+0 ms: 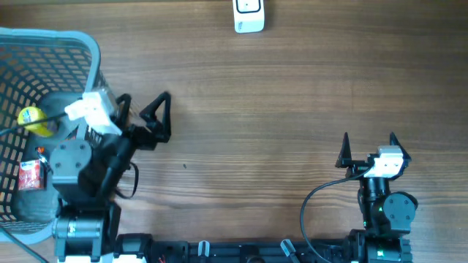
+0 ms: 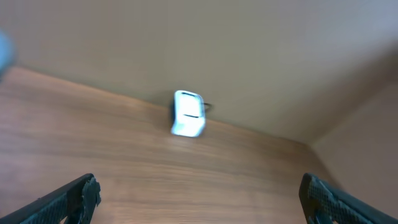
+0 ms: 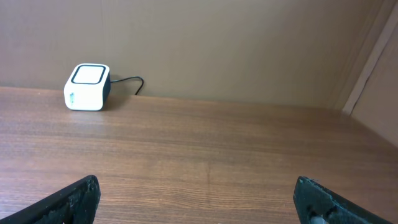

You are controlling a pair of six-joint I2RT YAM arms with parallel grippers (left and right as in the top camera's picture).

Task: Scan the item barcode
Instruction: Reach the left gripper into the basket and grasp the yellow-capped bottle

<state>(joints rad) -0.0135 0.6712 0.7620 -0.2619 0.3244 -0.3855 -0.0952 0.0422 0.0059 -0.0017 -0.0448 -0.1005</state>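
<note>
Both left gripper (image 1: 144, 101) and right gripper (image 1: 368, 140) stood wide, empty. Only overhead showed the basket (image 1: 88, 42) holding a yellow item (image 1: 34, 120) and red packet (image 1: 29, 176); wrist views caught just the scanner (image 3: 87, 86).

L arm (image 1: 80, 168): matte black links w/ grey round joint housings, white boxy wrist camera block (image 1: 93, 113), thin black cable loop (image 1: 130, 183) alongside. Its black two-finger left gripper (image 1: 143, 101) has pointed, triangular fingers. R arm (image 1: 385, 208): same black/grey build, small white camera housing (image 1: 386, 162), long black curved cable (image 1: 314, 201), green LED (image 1: 380, 212). Black right gripper (image 1: 369, 139): thin spike-like fingers; close up, pads (image 3: 71, 202) look dimpled.
</note>
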